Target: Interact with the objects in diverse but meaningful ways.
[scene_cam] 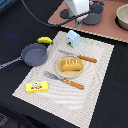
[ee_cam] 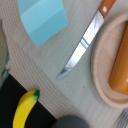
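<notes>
Pincer (scene_cam: 78, 20) ext; wrist: knife (ee_cam: 82, 46), finger at left edge.

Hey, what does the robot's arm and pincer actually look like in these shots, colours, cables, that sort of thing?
Only the arm's end shows, at the top of the exterior view: a blocky white housing with darker grey parts beneath it. A dark cable loops from it toward that view's left. The pincer's fingers are too blurred to make out, and no markings are legible. The wrist view shows a grey-green finger at its left edge.
</notes>
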